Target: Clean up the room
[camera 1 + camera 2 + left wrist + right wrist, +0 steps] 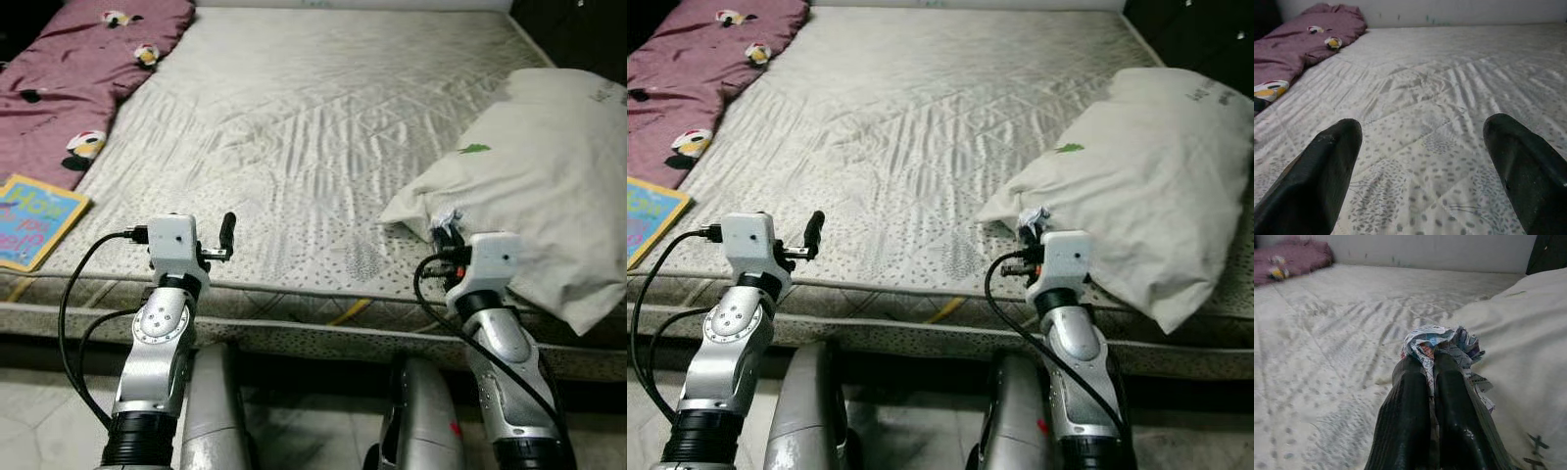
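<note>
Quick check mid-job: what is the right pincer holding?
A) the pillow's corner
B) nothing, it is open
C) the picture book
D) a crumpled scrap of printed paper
D: the right pincer is shut on a crumpled printed paper, beside the pillow.

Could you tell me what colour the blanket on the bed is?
Maroon blanket with small cartoon prints, clearest in the left eye view.
</note>
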You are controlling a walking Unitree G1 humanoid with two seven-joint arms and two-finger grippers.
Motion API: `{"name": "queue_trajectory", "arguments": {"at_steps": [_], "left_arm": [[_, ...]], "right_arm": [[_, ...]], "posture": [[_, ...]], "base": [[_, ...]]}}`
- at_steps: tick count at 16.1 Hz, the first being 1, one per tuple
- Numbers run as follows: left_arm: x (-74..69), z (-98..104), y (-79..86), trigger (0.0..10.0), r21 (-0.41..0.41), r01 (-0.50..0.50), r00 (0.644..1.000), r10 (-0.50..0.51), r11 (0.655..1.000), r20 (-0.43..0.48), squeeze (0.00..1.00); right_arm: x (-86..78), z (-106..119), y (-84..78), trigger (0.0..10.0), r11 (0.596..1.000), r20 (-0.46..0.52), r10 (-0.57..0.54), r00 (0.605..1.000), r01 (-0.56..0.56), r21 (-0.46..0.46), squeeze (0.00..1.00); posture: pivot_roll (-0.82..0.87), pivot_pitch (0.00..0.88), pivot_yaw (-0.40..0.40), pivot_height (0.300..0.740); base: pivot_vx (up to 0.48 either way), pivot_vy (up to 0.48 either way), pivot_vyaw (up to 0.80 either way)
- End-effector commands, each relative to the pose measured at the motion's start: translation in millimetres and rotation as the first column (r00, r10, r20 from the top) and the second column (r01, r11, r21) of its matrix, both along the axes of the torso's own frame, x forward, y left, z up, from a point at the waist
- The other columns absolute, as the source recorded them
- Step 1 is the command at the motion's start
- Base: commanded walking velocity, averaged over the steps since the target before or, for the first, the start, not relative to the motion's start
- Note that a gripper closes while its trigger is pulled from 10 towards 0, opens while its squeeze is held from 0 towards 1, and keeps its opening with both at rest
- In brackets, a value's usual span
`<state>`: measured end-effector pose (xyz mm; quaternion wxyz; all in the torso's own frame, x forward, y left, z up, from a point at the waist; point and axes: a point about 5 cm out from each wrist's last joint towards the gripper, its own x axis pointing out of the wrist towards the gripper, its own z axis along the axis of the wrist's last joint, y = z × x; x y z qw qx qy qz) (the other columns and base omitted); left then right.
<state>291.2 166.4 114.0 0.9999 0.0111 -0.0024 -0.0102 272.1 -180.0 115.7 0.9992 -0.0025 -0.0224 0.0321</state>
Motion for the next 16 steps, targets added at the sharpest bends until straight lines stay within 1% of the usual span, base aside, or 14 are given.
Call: {"name": "queue_trajectory", "arguments": {"at_steps": [1,2,3,4,6,8,10,12,13,14,15,16], "left_arm": [[1.6,2,-2.0,10.0,-0.002,0.004,1.0,-0.003,1.0,0.007,0.0],[2.3,1,-2.7,10.0,-0.01,0.001,1.0,-0.001,1.0,0.004,0.0],[2.9,1,-2.2,10.0,-0.017,-0.004,1.0,0.004,1.0,0.005,0.0],[4.0,1,-2.0,10.0,-0.017,0.001,1.0,-0.001,1.0,0.001,0.0],[6.9,2,-2.8,10.0,-0.014,0.015,1.0,-0.015,1.0,0.002,0.0],[12.5,8,-4.5,10.0,-0.007,0.037,0.999,-0.037,0.999,0.017,0.0],[12.7,8,-7.6,10.0,-0.014,0.06,0.998,-0.059,0.998,0.018,0.0],[15.3,7,-8.0,10.0,-0.025,0.042,0.999,-0.042,0.999,0.028,0.0],[15.3,7,-7.9,10.0,-0.027,0.037,0.999,-0.037,0.999,0.03,0.0],[14.0,7,-7.1,10.0,-0.024,0.023,0.999,-0.022,0.999,0.033,0.0],[11.0,5,-6.4,10.0,-0.023,0.019,0.999,-0.018,1.0,0.03,0.0],[4.0,-1,-3.7,10.0,-0.028,0.0,1.0,0.0,1.0,0.008,0.0]], "right_arm": [[-0.7,4,-1.2,10.0,1.0,0.009,-0.012,1.0,0.012,0.018,0.0],[0.8,2,-0.6,10.0,0.999,-0.004,-0.031,1.0,0.031,0.03,0.0],[3.6,7,3.6,10.0,0.998,0.008,-0.028,1.0,0.027,0.059,0.0],[5.3,10,5.7,10.0,0.999,0.021,-0.024,0.999,0.023,0.045,0.0],[7.5,13,7.0,10.0,0.999,0.026,-0.026,0.999,0.025,0.049,0.0],[11.5,12,1.5,10.0,0.996,0.019,-0.071,0.997,0.07,0.054,0.0],[12.5,12,-0.7,10.0,0.995,0.027,-0.086,0.996,0.085,0.046,0.0],[14.1,12,-3.5,10.0,0.993,0.028,-0.104,0.994,0.102,0.055,0.0],[14.5,11,-0.7,10.0,0.995,0.029,-0.087,0.996,0.085,0.059,0.0],[15.2,12,7.1,10.0,0.998,0.037,-0.061,0.997,0.06,0.029,0.0],[13.3,11,9.4,10.0,0.998,0.034,-0.055,0.998,0.054,0.027,0.0],[11.3,11,14.6,10.0,1.0,0.041,-0.017,0.999,0.016,0.018,0.0]], "posture": [[-0.06,0.0,0.025,0.508],[-0.06,0.0,0.024,0.508],[-0.07,0.0,0.025,0.508],[-0.08,0.0,0.031,0.508],[-0.08,0.0,0.045,0.508],[-0.08,0.0,0.063,0.508],[-0.08,0.0,0.066,0.508],[-0.08,0.0,0.06,0.528],[-0.08,0.0,0.047,0.533],[-0.07,0.0,0.041,0.537],[-0.07,0.0,0.029,0.537],[-0.06,0.0,0.022,0.537]], "base": [[0.0,0.0,0.0],[0.0,0.0,-0.57],[0.0,0.0,-0.56],[0.0,0.0,-0.57],[0.0,0.0,-0.57],[0.0,0.0,-0.56],[0.0,0.0,-0.49],[0.0,0.0,-0.47],[0.0,0.0,0.0],[0.0,0.0,0.0],[0.0,0.0,0.0],[0.0,0.0,0.0]]}}
